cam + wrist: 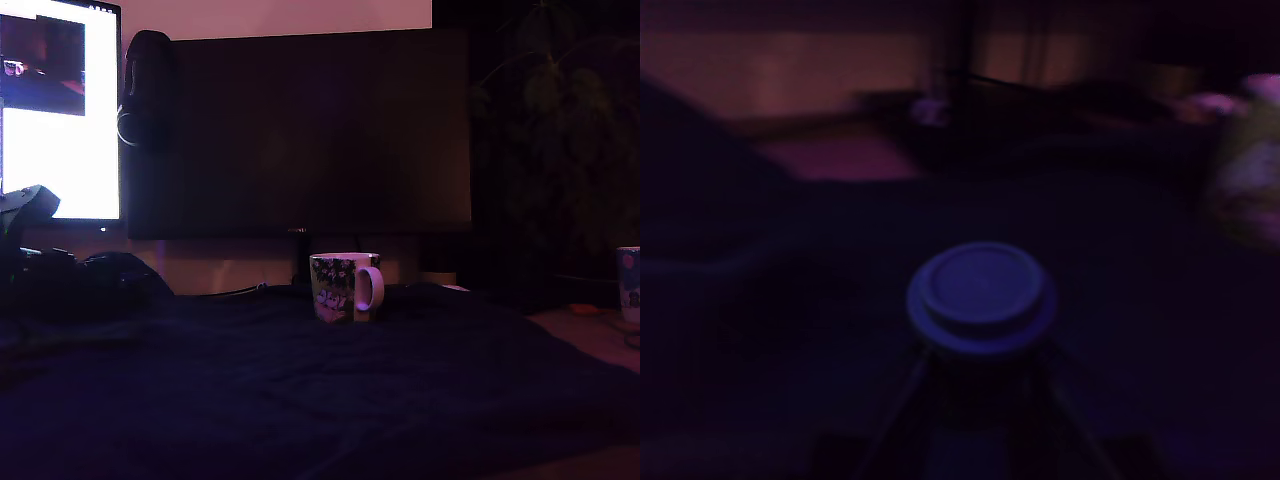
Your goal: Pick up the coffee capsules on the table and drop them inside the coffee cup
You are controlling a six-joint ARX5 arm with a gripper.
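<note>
A coffee capsule (982, 298), a pale round pod with its flat rim facing the camera, sits at the tip of my gripper (982, 352). The dark fingers close in on its body from both sides, so the gripper is shut on it. It stays sharp while the background is blurred. The coffee cup (345, 287), a white mug with a dark floral print and loop handle, stands upright mid-table on the navy cloth (330, 400); it shows as a pale blur (1248, 190) in the wrist view. In the exterior view the arm (50, 270) is only a dark bulk at the left, its gripper not discernible.
A large dark monitor (300, 130) stands behind the mug, and a lit screen (60, 120) at the exterior view's left. A pale cup with a red spot (629, 288) stands at the exterior view's right edge. The room is very dim.
</note>
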